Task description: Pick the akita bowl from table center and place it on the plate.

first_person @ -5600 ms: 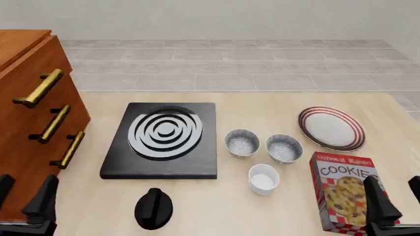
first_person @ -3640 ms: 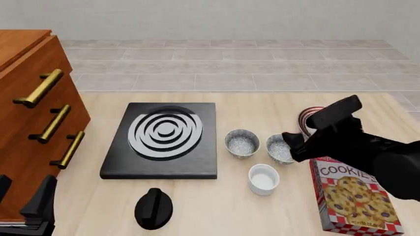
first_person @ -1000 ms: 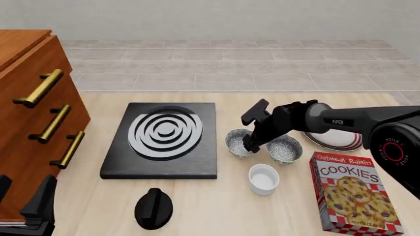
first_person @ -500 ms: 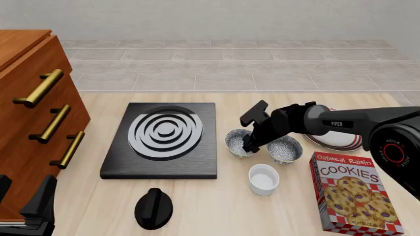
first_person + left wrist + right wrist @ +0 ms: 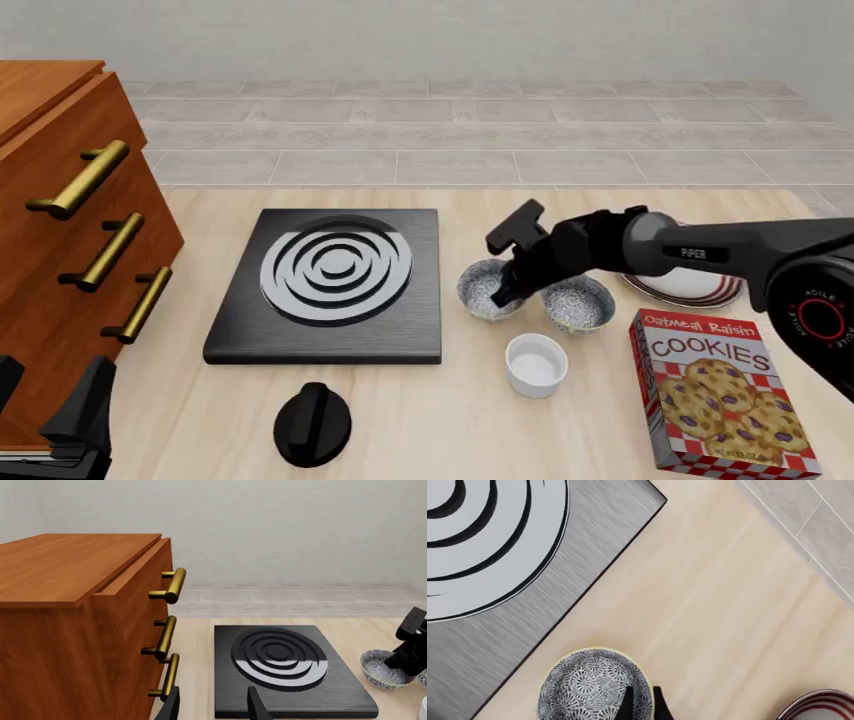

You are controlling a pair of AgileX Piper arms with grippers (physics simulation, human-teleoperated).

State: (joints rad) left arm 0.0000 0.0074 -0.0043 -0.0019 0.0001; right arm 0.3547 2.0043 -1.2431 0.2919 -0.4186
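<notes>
The right arm reaches leftward across the counter (image 5: 441, 420), its claw (image 5: 505, 293) clamped on the akita bowl's (image 5: 483, 288) rim, slightly higher than half a second ago.

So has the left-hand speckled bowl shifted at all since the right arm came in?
No. In the front view the akita bowl sits beside the stove block's right edge just as before, with the right tool at its rim.

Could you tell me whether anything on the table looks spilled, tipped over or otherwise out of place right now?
Nothing stands out. Both speckled bowls, the white cup and the striped plate sit upright, and the cookie box lies flat, with no spill. The right gripper is at the rim of the bowl nearer the stove.
</notes>
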